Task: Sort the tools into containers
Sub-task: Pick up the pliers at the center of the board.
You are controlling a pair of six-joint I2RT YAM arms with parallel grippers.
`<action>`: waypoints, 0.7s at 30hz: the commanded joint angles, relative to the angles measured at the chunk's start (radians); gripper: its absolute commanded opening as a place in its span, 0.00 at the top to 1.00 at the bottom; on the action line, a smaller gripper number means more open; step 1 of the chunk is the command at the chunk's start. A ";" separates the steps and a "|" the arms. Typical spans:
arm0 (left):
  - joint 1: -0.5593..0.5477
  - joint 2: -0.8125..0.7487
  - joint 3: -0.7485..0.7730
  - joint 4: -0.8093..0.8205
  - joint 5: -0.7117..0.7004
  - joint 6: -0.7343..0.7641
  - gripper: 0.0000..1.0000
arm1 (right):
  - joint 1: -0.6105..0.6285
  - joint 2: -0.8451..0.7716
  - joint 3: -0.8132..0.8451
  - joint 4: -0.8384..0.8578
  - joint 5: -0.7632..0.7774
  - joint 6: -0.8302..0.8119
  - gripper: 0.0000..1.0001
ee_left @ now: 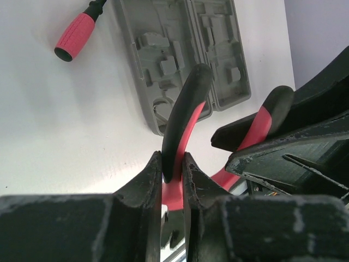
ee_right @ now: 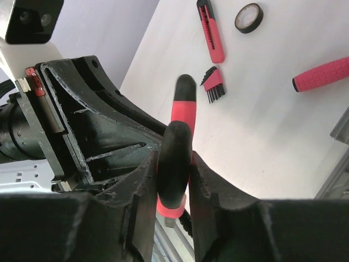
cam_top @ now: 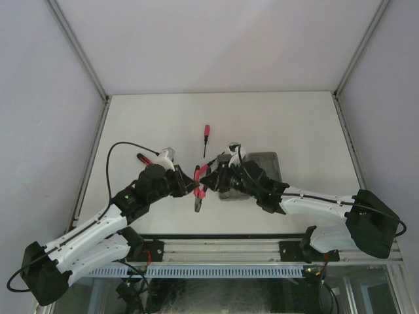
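While left fingers (ee_left: 150,180) and right fingers (ee_right: 146,185) each clamp a pliers (cam_top: 200,188) handle, the trays (ee_left: 163,54) look empty, screwdriver (cam_top: 206,131) loose on the desk (cam_top: 275,124), so barely started imo.

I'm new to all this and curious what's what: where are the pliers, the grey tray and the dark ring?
pliers (ee_left: 180,117): left wrist view, on the curved black handle.
grey tray (ee_left: 133,54): left wrist view, on its left rim.
dark ring (ee_right: 239,19): right wrist view, on the ring's left side.

A flat grey moulded tray (cam_top: 267,162) is mostly hidden under the right arm (cam_top: 298,197); left of it, the head of the red-and-black pliers (cam_top: 198,191) is visible.
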 commanded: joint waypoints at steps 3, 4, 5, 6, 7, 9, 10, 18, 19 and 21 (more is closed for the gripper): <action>-0.007 -0.032 0.057 0.076 0.022 -0.011 0.96 | -0.006 0.007 0.037 0.001 0.001 -0.019 0.85; -0.007 -0.035 0.055 0.076 0.020 -0.011 0.95 | -0.006 0.006 0.037 -0.002 0.000 -0.021 0.87; -0.006 -0.039 0.054 0.076 0.017 -0.011 0.92 | -0.006 0.005 0.038 -0.004 -0.001 -0.023 0.90; -0.007 -0.042 0.052 0.076 0.015 -0.012 0.89 | -0.006 0.002 0.038 -0.008 -0.001 -0.025 0.93; -0.007 -0.046 0.051 0.075 0.011 -0.013 0.86 | -0.007 -0.002 0.038 -0.012 -0.001 -0.030 0.95; -0.007 -0.053 0.052 0.074 0.010 -0.013 0.79 | -0.010 -0.016 0.038 -0.022 0.001 -0.040 1.00; -0.007 -0.058 0.055 0.073 0.011 -0.011 0.75 | -0.012 -0.024 0.038 -0.025 0.000 -0.049 1.00; -0.006 -0.072 0.130 0.010 0.021 0.008 0.55 | -0.030 -0.100 0.059 -0.098 0.056 -0.102 1.00; -0.006 -0.071 0.144 -0.002 0.021 0.014 0.55 | -0.028 -0.111 0.067 -0.119 0.079 -0.115 1.00; -0.006 -0.074 0.174 -0.029 0.018 0.029 0.54 | -0.027 -0.136 0.069 -0.141 0.125 -0.146 1.00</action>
